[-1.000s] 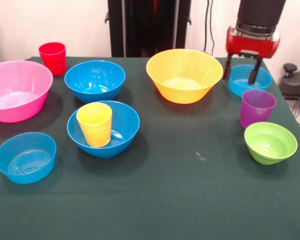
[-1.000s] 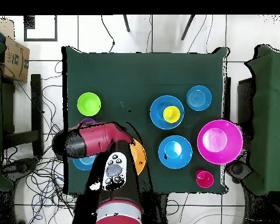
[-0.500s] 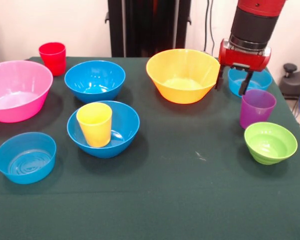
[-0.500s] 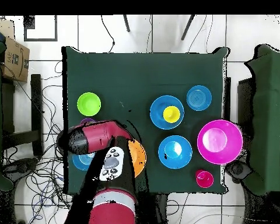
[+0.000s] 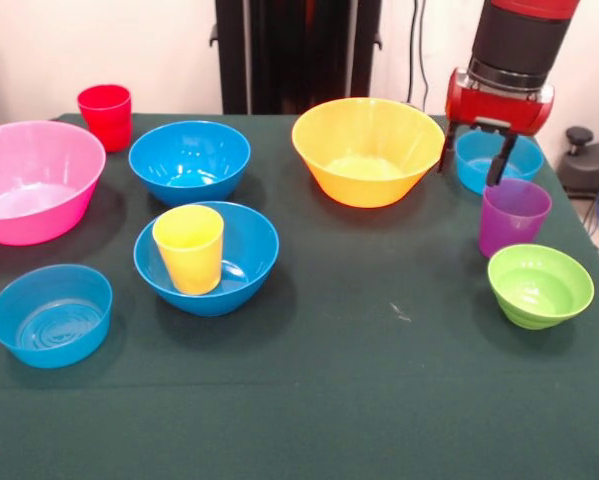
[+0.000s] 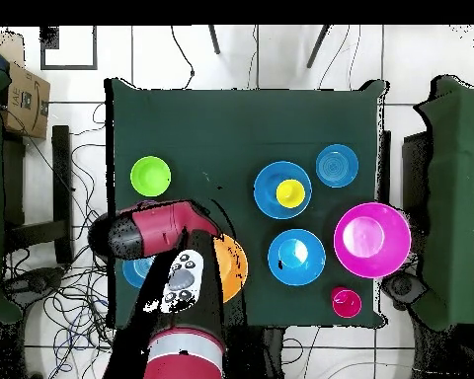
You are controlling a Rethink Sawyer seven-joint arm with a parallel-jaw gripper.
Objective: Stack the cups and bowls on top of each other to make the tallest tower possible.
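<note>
A yellow cup [image 5: 189, 248] [image 6: 290, 192] stands upright inside a blue bowl [image 5: 241, 262] [image 6: 266, 189] at the middle left. My gripper [image 5: 470, 166] hangs open and empty at the back right, between the yellow-orange bowl [image 5: 367, 150] [image 6: 235, 269] and a small light-blue bowl [image 5: 507, 160]. The purple cup [image 5: 514, 215] stands just in front of it, with the green bowl [image 5: 539, 285] [image 6: 150, 176] nearer still. In the overhead view the arm [image 6: 152, 232] hides the purple cup. Nothing else is stacked.
A red cup [image 5: 105, 115] [image 6: 346, 302], a pink bowl [image 5: 34, 180] [image 6: 371, 239] and a second blue bowl [image 5: 189, 160] [image 6: 296, 257] stand at the back left. Another light-blue bowl [image 5: 51, 315] [image 6: 337, 165] sits front left.
The gripper swung left and dropped a little toward the yellow-orange bowl, then came partly back right and rose slightly. It stays open. No cup or bowl has moved.
</note>
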